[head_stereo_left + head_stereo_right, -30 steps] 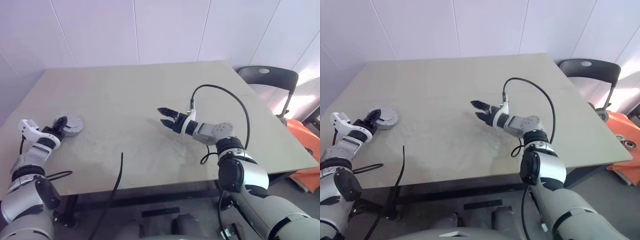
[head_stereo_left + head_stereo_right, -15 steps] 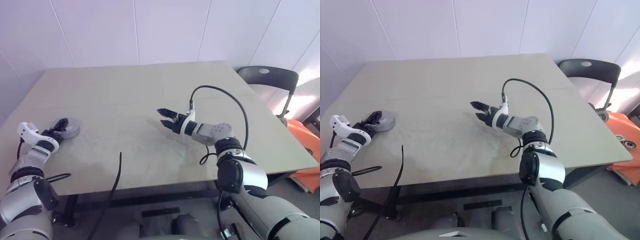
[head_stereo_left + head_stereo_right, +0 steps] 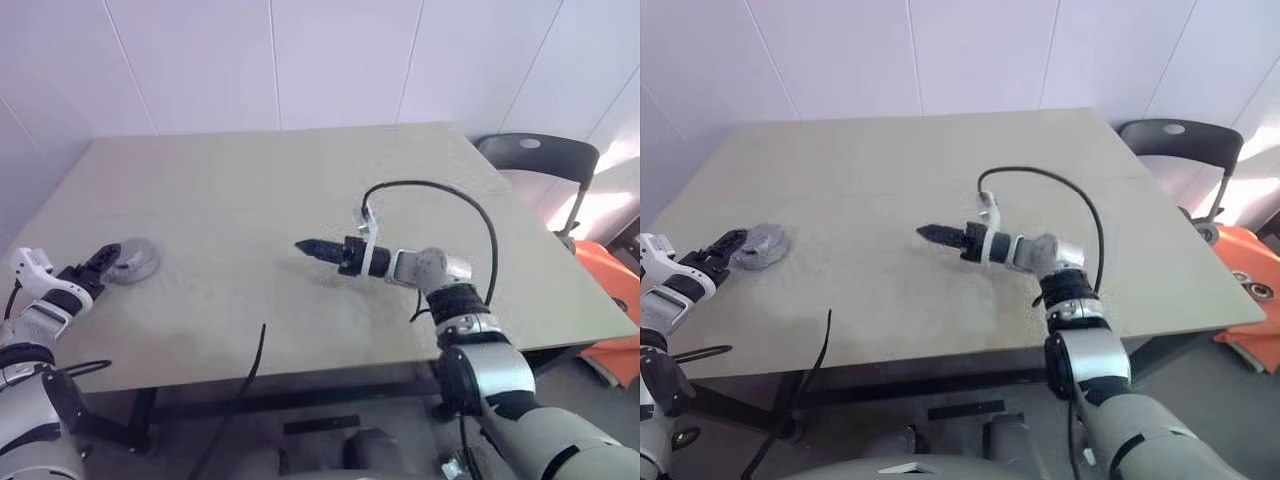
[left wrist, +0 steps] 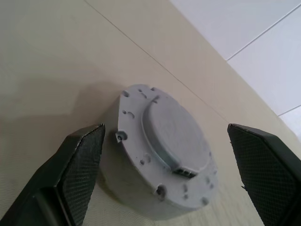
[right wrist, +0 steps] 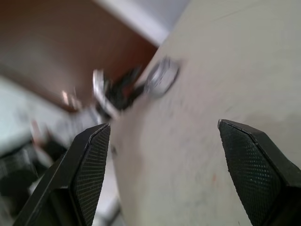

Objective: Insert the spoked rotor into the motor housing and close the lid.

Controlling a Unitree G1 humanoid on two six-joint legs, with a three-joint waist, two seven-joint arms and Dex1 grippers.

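Observation:
The motor housing [image 3: 133, 260] lies near the table's left edge, a round grey flanged body [image 4: 136, 165] with the grey lid [image 4: 176, 136] on top of it. The spoked rotor is hidden. My left gripper [image 3: 98, 260] stands open just short of the housing, its fingers [image 4: 80, 169] wide on either side and touching nothing. My right gripper [image 3: 303, 245] hovers over the middle of the table, pointing left towards the housing, part open and empty.
The pale wooden table [image 3: 300, 180] is bare between the two grippers. A black cable [image 3: 440, 190] loops over the right wrist, and another [image 3: 245, 370] hangs past the front edge. A dark chair [image 3: 540, 155] and an orange object [image 3: 610, 290] stand to the right.
My left gripper opened, let go of the housing and drew back towards the table's edge. My right gripper rolled its wrist and moved further left, now pointing left.

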